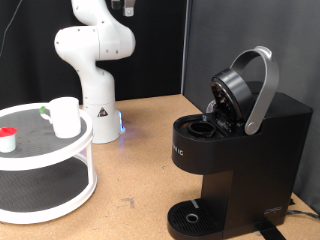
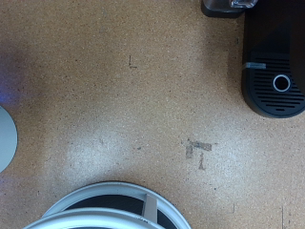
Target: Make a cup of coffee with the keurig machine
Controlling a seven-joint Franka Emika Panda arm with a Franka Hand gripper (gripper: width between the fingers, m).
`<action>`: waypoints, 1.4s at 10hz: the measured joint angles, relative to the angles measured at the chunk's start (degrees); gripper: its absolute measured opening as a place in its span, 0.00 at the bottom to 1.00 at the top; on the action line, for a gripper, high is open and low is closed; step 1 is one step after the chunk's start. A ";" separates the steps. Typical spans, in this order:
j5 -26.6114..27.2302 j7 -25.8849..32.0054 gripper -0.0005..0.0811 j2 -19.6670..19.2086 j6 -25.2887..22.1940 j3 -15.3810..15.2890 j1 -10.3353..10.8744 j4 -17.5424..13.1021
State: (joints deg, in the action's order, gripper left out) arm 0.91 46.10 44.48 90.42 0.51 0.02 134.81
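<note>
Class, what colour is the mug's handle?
Greenish; the mug itself is white. The exterior view shows it best.

A matte-black boxy coffee maker (image 1: pixel 235 150) has a grey curved handle (image 1: pixel 262 88); the white ceramic mug (image 1: pixel 65 116) has a greenish handle; the small white pod (image 1: pixel 7 138) has a red top.

You look at robotics lab bench: white robot arm (image 1: pixel 95 50) bolted to particle-board tabletop (image 1: pixel 140 150), black curtain backdrop (image 1: pixel 200 40) at far side, staged keurig machine (image 1: pixel 235 150) at right, white two-tier shelf (image 1: pixel 50 170) at left.
</note>
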 joint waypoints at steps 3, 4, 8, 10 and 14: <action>-2.00 4.71 1.00 1.22 -0.36 5.37 -1.12 0.49; -3.85 6.81 1.00 1.63 -0.64 6.91 -1.62 0.74; -5.66 9.46 1.00 2.45 -0.67 9.41 -2.50 1.27; -5.96 11.10 1.00 2.50 -1.10 11.77 -2.79 1.08; -10.23 17.23 1.00 2.33 -3.94 18.52 -4.59 -1.03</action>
State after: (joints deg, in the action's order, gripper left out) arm -9.32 63.33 46.81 86.48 19.03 -4.57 133.78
